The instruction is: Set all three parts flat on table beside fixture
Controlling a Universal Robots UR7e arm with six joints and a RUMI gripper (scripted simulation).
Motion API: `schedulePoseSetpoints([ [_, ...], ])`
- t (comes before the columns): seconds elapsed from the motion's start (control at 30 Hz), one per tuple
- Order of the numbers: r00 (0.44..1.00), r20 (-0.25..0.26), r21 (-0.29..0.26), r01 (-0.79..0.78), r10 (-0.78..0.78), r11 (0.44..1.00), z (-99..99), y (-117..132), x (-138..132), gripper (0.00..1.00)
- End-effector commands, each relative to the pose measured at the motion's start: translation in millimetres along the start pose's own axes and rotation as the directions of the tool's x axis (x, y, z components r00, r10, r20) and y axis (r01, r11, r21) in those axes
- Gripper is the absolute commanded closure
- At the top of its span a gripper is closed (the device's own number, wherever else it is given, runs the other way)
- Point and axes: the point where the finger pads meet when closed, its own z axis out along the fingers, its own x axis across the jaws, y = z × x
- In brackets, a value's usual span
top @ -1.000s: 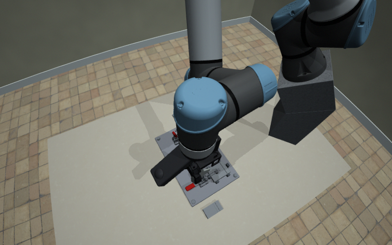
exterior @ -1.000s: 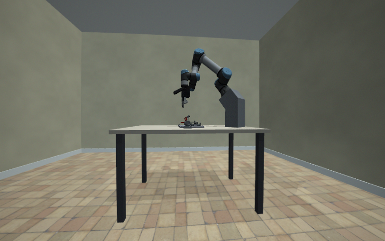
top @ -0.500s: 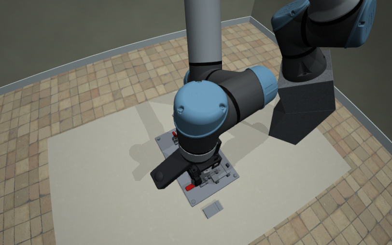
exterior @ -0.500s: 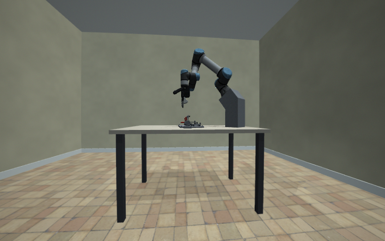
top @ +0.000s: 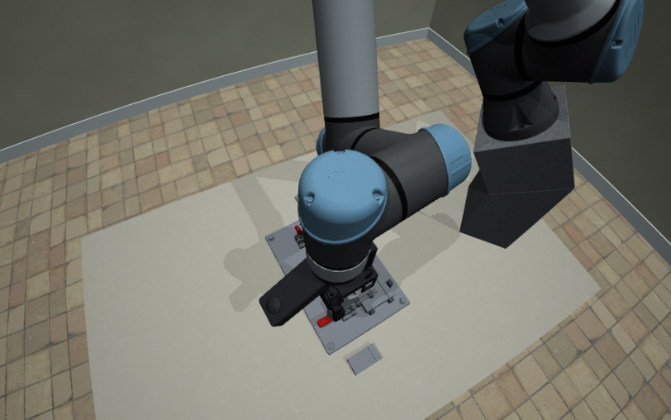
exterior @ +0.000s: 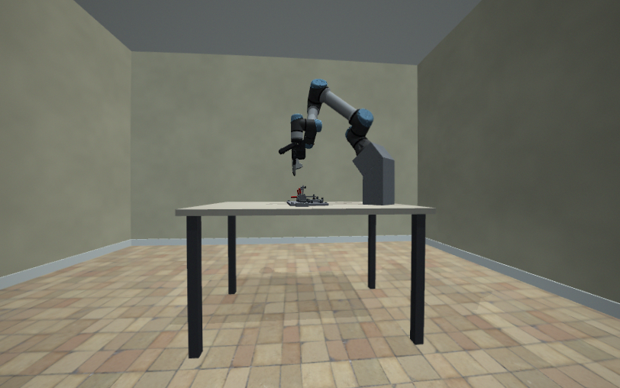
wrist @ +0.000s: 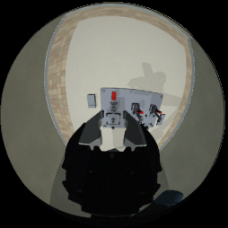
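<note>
- And there's the hand (top: 340, 312) (exterior: 295, 173) (wrist: 113, 110), hovering well above the fixture (top: 321, 334) (exterior: 320, 203) (wrist: 130, 93), fingers pointing down!
- Its fingers stand partly open, a modest gap between them, gripping nothing.
- One grey block (top: 364, 358) (wrist: 92, 100) lies flat on the pale surface (top: 173, 277) (exterior: 256, 208) (wrist: 108, 49), just beside the fixture's near end, apart from it.
- At that end, a red handle (top: 324, 322) (exterior: 294, 197) (wrist: 113, 95) points left.
- Two more red-handled clamps stand farther along; I can't tell whether the other parts sit there.
- Over right, the dark pedestal (top: 524, 165) (exterior: 378, 180) carries the arm.

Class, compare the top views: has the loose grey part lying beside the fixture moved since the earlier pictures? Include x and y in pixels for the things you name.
No. The loose grey part (top: 364, 359) (wrist: 92, 100) lies in the same place, just off the same edge of the fixture's base plate (top: 330, 334) (wrist: 130, 93).
</note>
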Motion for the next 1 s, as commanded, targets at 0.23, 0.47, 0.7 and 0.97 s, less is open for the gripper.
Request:
schedulePoseSetpoints([
  [0.23, 1.0, 0.001, 0.003, -0.002, 0.002, 1.0, 52.3, -2, 0, 0.72],
  [0.47, 1.0, 0.001, 0.003, -0.002, 0.002, 1.0, 89.6, -2, 0, 0.72],
  [0.7, 1.0, 0.001, 0.003, -0.002, 0.002, 1.0, 109.3, -2, 0, 0.72],
  [0.97, 1.0, 0.001, 0.003, -0.002, 0.002, 1.0, 122.2, -2, 0, 0.72],
])
